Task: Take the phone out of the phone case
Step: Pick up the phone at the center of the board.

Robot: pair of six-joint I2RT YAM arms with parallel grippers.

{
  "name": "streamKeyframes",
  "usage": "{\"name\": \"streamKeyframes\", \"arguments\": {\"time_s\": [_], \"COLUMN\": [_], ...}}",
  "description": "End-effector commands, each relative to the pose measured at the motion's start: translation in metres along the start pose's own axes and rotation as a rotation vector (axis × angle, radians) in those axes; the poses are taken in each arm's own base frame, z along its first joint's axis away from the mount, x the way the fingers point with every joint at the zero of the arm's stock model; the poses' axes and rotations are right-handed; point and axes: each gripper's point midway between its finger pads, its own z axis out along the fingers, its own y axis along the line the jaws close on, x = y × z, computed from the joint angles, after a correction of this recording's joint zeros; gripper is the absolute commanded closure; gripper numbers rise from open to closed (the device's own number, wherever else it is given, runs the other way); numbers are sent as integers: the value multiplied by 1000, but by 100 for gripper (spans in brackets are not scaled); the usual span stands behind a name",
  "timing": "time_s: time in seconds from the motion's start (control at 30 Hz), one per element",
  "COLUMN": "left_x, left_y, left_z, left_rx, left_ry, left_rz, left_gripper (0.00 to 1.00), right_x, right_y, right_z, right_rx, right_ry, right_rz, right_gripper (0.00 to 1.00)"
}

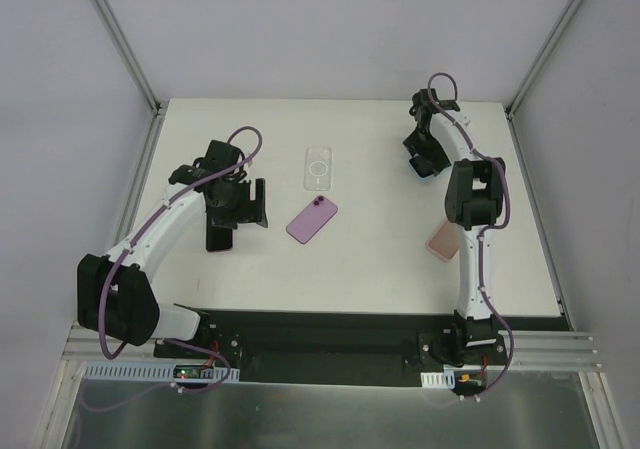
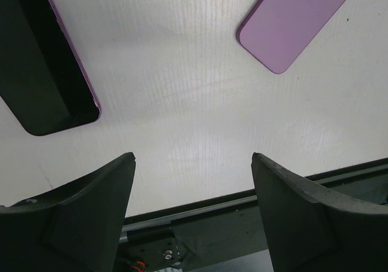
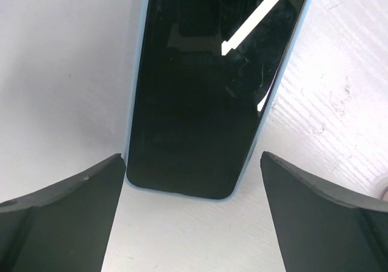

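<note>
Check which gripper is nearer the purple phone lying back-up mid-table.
Left. The left gripper is open just beside the purple phone, on the left arm's side, not touching. The right gripper is farther off, open above a blue-edged phone.

Bright, diffuse light falls evenly on the white table [image 1: 380, 269]; shadows are soft-edged (a faint band in the left wrist view). White glare streaks cross the dark phone screen [image 3: 194, 120].

Bare table [image 1: 380, 269] lies open on the near side and right of the purple phone [image 1: 312, 219], while the clear case [image 1: 318, 167] sits just beyond it and the left gripper [image 2: 193, 157] hangs to its left.
</note>
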Motion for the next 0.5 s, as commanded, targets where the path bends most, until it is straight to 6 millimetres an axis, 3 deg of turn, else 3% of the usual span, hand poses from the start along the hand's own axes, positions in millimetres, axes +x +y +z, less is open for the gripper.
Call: {"name": "streamKeyframes", "arguments": {"time_s": [0.0, 0.17, 0.47], "left_x": [-2, -2, -2], "left_y": [0, 0, -2], "left_z": [2, 1, 1], "left_rx": [10, 11, 20], "left_ry": [1, 1, 3], "left_rz": [23, 25, 27], "left_gripper": [24, 24, 24], "right_x": [0, 17, 30], "right_y": [-20, -28, -41], "right_z": [5, 17, 12], "right_rx": [114, 147, 131], "right_ry": [2, 48, 111], "right_rz": [-33, -53, -42], "right_gripper": [4, 4, 4]}}
